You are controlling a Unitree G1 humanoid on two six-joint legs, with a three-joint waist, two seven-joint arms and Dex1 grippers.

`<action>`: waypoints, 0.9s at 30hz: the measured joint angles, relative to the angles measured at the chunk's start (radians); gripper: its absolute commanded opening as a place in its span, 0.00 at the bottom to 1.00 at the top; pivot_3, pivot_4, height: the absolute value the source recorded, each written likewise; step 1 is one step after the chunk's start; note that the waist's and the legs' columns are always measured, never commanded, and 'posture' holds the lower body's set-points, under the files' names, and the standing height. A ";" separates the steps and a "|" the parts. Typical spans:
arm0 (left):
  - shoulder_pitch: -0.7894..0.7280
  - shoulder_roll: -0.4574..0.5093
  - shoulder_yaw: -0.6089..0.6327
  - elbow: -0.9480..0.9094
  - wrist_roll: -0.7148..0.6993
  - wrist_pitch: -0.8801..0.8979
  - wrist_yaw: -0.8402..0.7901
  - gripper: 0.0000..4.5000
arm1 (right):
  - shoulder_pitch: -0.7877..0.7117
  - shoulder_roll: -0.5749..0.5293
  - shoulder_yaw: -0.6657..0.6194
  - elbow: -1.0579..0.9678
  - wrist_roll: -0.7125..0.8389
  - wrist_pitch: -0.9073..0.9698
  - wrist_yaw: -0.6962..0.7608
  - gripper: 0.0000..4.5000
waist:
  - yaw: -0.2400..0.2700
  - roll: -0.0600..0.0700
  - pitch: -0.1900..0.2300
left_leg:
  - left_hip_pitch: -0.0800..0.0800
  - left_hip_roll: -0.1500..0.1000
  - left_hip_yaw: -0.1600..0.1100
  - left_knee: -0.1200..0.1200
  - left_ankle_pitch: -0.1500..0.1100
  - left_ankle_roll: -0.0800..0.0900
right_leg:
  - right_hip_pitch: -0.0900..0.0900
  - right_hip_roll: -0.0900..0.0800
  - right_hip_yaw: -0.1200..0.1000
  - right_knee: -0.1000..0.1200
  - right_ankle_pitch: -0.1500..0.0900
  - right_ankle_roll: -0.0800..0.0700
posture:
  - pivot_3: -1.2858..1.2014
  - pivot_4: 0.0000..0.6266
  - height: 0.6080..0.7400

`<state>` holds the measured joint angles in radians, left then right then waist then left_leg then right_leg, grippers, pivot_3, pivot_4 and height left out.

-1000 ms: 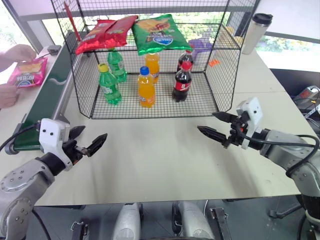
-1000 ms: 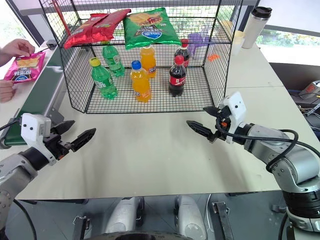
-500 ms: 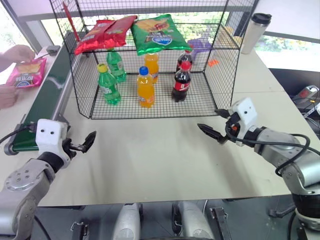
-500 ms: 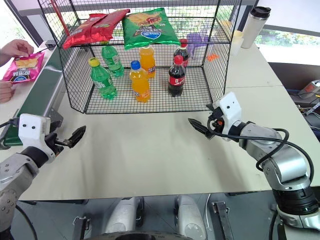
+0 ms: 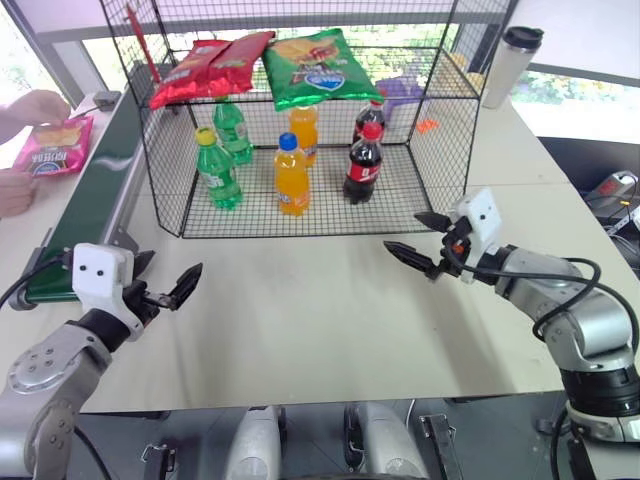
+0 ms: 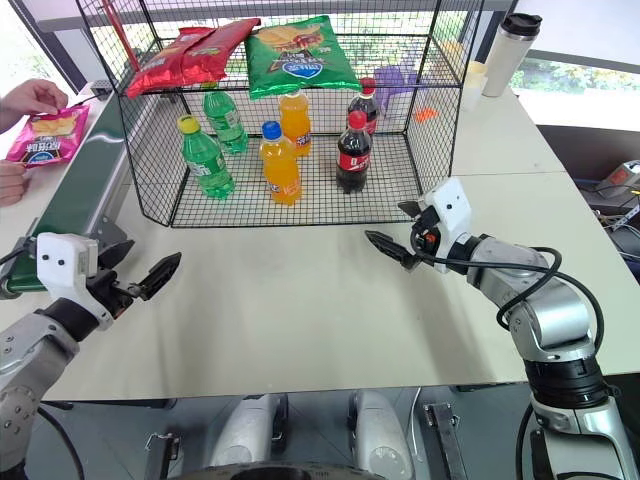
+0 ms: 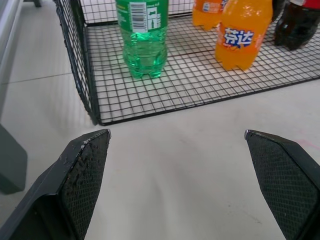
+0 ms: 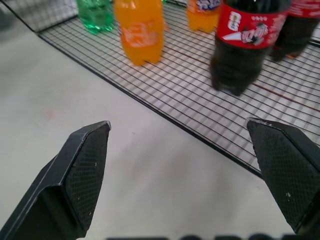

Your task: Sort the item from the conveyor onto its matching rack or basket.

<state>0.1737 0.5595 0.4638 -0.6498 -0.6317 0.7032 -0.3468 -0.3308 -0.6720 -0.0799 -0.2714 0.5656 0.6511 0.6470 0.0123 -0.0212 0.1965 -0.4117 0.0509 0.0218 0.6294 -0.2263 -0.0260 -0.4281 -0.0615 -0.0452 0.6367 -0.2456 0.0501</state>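
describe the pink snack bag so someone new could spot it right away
Start at the big black wire rack, then follow the dark-green conveyor along its left side. Just beyond the belt, a person's hands hold the snack bag: the one magenta-pink bag, unlike those atop the rack.

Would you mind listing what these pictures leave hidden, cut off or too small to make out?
- Pink snack bag: a person's hand covers its far corner, head views.
- Person: cut off by the left edge of the head views.
- Purple item behind the rack: blurred by the wire grid, unidentifiable.
- Green bottle: top cut off by the left wrist view's edge.
- Cola bottle: cap cut off in the right wrist view.
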 measured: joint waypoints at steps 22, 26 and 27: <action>-0.029 0.000 -0.001 0.001 -0.014 0.001 -0.017 0.99 | -0.031 0.020 0.021 0.003 -0.015 -0.002 0.076 1.00 | 0.000 0.000 0.000 | 0.000 0.000 0.000 0.001 0.000 0.000 | 0.001 0.000 0.000 0.000 0.001 0.001 | 0.52 0.24 1.00; -0.028 -0.001 -0.001 0.001 -0.013 0.000 -0.018 0.99 | -0.039 0.025 0.028 0.014 -0.028 -0.003 0.078 1.00 | 0.001 0.000 0.000 | 0.000 0.000 0.000 0.001 0.000 0.000 | 0.001 0.000 0.000 0.000 0.001 0.001 | 0.52 0.24 1.00; -0.028 -0.001 0.000 0.001 -0.013 0.000 -0.018 0.99 | -0.042 0.025 0.028 0.018 -0.032 -0.004 0.078 1.00 | 0.000 0.000 0.000 | 0.000 0.000 0.000 0.001 0.000 0.000 | 0.001 0.000 0.000 0.000 0.001 0.001 | 0.52 0.24 1.00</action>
<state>0.1456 0.5586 0.4633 -0.6492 -0.6448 0.7033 -0.3648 -0.3733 -0.6471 -0.0519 -0.2539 0.5335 0.6471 0.7246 0.0125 -0.0212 0.1965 -0.4115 0.0508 0.0219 0.6308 -0.2262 -0.0260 -0.4275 -0.0613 -0.0449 0.6370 -0.2445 0.0515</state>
